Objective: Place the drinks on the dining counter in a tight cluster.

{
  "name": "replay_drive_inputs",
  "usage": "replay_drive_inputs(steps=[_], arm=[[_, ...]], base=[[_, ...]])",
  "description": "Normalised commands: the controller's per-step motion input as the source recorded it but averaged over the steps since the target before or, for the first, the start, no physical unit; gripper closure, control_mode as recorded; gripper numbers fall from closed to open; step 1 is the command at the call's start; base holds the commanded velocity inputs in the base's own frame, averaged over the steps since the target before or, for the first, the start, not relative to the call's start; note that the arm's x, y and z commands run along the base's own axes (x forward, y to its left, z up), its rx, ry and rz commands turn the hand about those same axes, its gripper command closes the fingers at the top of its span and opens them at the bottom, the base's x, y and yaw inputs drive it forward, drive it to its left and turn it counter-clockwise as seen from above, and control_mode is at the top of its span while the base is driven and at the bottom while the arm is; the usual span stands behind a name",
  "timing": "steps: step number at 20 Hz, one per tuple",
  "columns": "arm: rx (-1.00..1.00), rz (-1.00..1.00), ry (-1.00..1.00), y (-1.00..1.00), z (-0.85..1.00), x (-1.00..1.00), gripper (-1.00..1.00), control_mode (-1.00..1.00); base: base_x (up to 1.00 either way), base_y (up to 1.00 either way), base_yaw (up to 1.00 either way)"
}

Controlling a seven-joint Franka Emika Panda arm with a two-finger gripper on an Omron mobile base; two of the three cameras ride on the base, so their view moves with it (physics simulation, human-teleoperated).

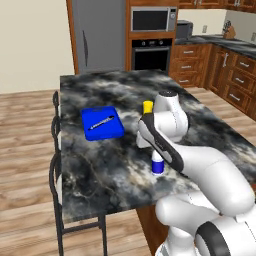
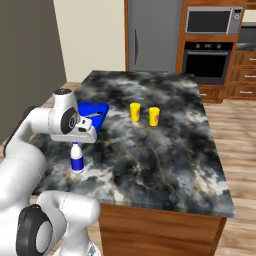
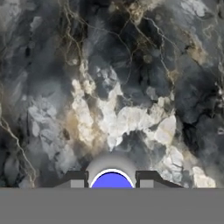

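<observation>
Because the tool [image 3: 112,183] points straight down and its two tips sit tight on either side of the blue cap, the small white bottle [image 2: 76,159] stands directly beneath it, upright, its long axis in line with the tool's own. The tool is clenched on that bottle at the cap. From the right base view the bottle's foot looks to be on or just above the tabletop [image 2: 165,150]; I cannot tell which.

That vertical line is what the next move turns on: as I judge it, the bottle can only be lifted or set down along it without tipping.

Outward from the tool, bare marbled stone lies all round the bottle. Beyond the tool on the far side lies a blue board [image 1: 102,123] with a dark knife on it. Further off, toward the middle of the tabletop, stand two yellow cups [image 2: 144,114], just beside one another and well apart from the bottle.
</observation>
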Motion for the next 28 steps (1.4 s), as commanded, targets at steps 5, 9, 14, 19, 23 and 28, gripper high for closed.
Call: replay_drive_inputs(steps=[5,9,14,19,23,28], arm=[[0.00,0.00,-0.02,0.00,-0.52,0.16,1.00,-1.00],[0.00,0.00,0.00,0.05,-0.03,0.41,1.00,-1.00],[0.00,0.00,0.00,0.15,0.00,0.67,1.00,-1.00],[0.00,0.00,0.00,0.01,-0.21,0.31,1.00,-1.00],[0.00,0.00,0.00,0.00,-0.43,0.14,1.00,-1.00],[0.00,0.00,0.00,0.00,-0.35,0.11,1.00,-1.00]], base=[[0.00,0.00,0.00],[0.00,0.00,0.00],[0.00,0.00,0.00],[0.00,0.00,0.00],[0.00,0.00,0.00],[0.00,0.00,0.00]])
